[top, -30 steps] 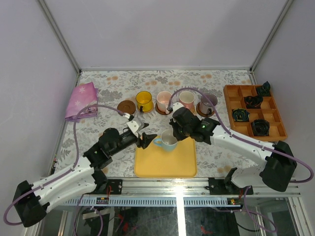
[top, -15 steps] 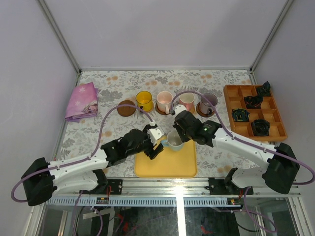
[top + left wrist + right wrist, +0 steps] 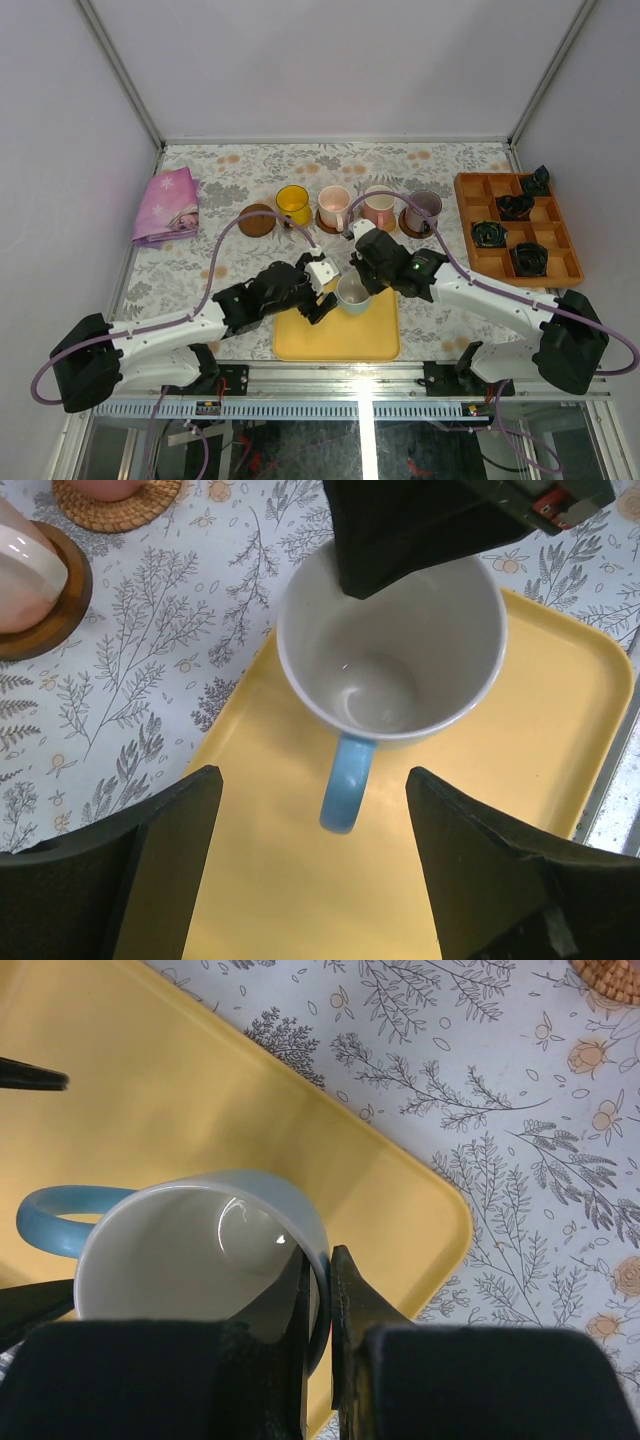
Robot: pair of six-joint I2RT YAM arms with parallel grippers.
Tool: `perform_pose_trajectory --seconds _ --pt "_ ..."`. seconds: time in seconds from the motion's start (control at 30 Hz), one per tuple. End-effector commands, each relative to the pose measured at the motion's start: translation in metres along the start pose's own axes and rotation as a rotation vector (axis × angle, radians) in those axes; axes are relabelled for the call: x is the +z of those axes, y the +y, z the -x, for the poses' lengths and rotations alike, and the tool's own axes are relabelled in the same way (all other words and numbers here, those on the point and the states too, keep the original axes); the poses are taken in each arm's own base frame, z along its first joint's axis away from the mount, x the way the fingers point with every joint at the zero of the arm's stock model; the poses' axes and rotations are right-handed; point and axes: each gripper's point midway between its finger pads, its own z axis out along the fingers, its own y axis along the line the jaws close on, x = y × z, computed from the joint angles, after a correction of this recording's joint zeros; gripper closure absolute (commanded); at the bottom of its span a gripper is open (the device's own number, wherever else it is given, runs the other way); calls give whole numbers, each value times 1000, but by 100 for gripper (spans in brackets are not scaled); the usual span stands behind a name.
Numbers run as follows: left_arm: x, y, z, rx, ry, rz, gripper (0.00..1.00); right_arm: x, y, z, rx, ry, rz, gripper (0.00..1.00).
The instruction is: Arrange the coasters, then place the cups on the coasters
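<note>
A white cup with a light blue outside [image 3: 352,293] is over the far edge of the yellow tray [image 3: 340,340]. My right gripper [image 3: 360,278] is shut on its rim, one finger inside and one outside [image 3: 318,1265]. My left gripper [image 3: 324,298] stands open just left of it. The cup's blue handle [image 3: 345,790] points between the left fingers [image 3: 165,860] without touching them. At the back stand a yellow cup [image 3: 293,205], two pink cups [image 3: 334,207] [image 3: 378,207] and a grey-purple cup [image 3: 424,209]. A dark brown coaster [image 3: 257,219] lies bare beside the yellow cup.
An orange compartment tray [image 3: 560,262] with black ring-shaped objects stands at the right. A folded pink cloth [image 3: 165,205] lies at the back left. The flowered tablecloth [image 3: 180,265] covers the table.
My left arm has swung in from the left to the cup, and its jaws have widened. My right gripper has shifted the cup slightly right and nearer.
</note>
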Motion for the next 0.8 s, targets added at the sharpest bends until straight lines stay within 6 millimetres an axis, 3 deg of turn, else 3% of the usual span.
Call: perform_pose_trajectory --seconds 0.0,0.37,0.5,0.6,0.77 --pt "9 -8 11 -4 -60 -41 26 -8 16 35 18 -135 78 100" --pt "25 -9 -9 -20 11 -47 37 2 19 27 17 -109 85 100" --pt "27 -9 -9 -20 11 -45 51 5 20 23 17 -96 89 100" --pt "29 -8 -8 -30 5 -39 69 9 20 20 16 -81 89 100" --pt "30 -11 -8 -36 2 -54 88 11 22 19 16 -70 96 100"
